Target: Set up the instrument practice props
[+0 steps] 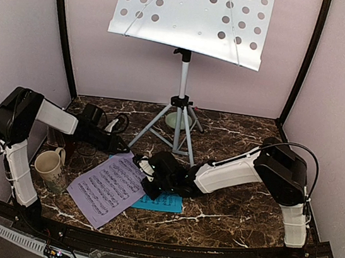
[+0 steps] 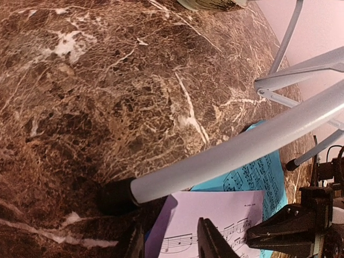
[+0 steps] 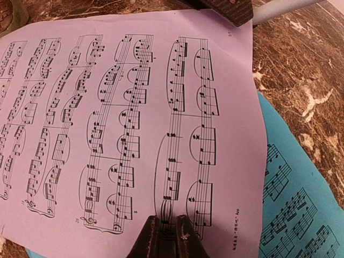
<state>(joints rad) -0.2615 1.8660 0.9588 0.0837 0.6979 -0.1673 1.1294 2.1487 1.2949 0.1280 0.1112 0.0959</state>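
Observation:
The silver music stand (image 1: 181,98) rises at the back centre, its perforated tray (image 1: 194,11) high above the table. A lilac sheet (image 1: 104,190) lies at the front left, overlapping a blue sheet (image 1: 166,203). My right gripper (image 1: 144,165) is low at the lilac sheet's right-hand edge. In the right wrist view its fingers (image 3: 167,220) are pinched nearly together on that sheet (image 3: 107,107), with the blue one (image 3: 290,215) beside it. My left gripper (image 1: 120,127) stands open by a tripod leg (image 2: 226,156), its fingers (image 2: 169,231) straddling the lilac sheet's edge (image 2: 215,207).
A cream mug (image 1: 48,167) stands at the left, under my left arm. Behind the tripod legs sits a small pale-green bowl (image 1: 175,120). Pink walls and black corner posts (image 1: 64,32) close in the marble table (image 1: 232,207) on three sides.

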